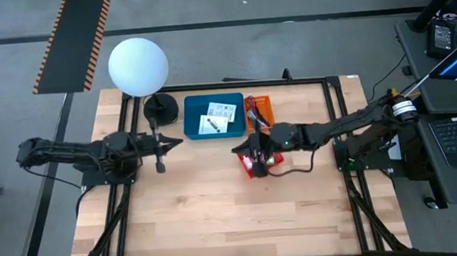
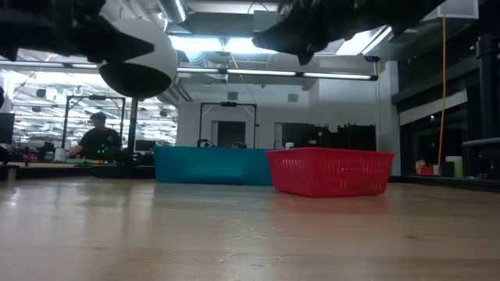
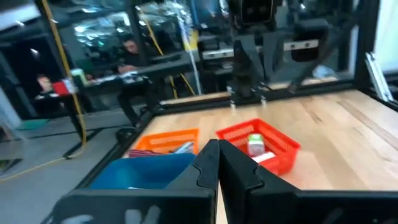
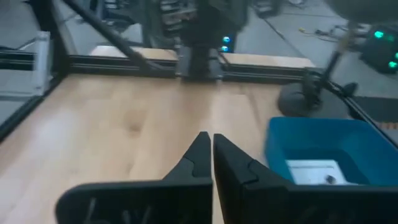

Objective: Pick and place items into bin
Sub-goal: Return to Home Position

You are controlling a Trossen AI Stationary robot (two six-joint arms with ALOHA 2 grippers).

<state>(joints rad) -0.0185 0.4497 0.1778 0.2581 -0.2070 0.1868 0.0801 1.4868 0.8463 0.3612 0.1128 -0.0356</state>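
A blue bin (image 1: 214,117) stands at the table's far middle with white printed cards (image 1: 219,117) lying in it; one card (image 4: 314,171) shows in the right wrist view. An orange basket (image 1: 259,109) sits to its right, and a red basket (image 1: 258,166) nearer, holding a white and green item (image 3: 255,145). My right gripper (image 1: 242,150) hangs shut and empty in the air above the red basket's left end (image 4: 208,144). My left gripper (image 1: 161,146) hovers shut and empty left of the bin (image 3: 217,155). The pink cube, tool and cables are not clearly seen.
A white globe lamp (image 1: 138,66) on a black base (image 1: 160,110) stands at the far left, close to my left gripper. A black frame (image 1: 334,103) runs along the table's sides. Bare wood (image 1: 219,219) fills the near half. People sit at desks beyond the table (image 2: 98,139).
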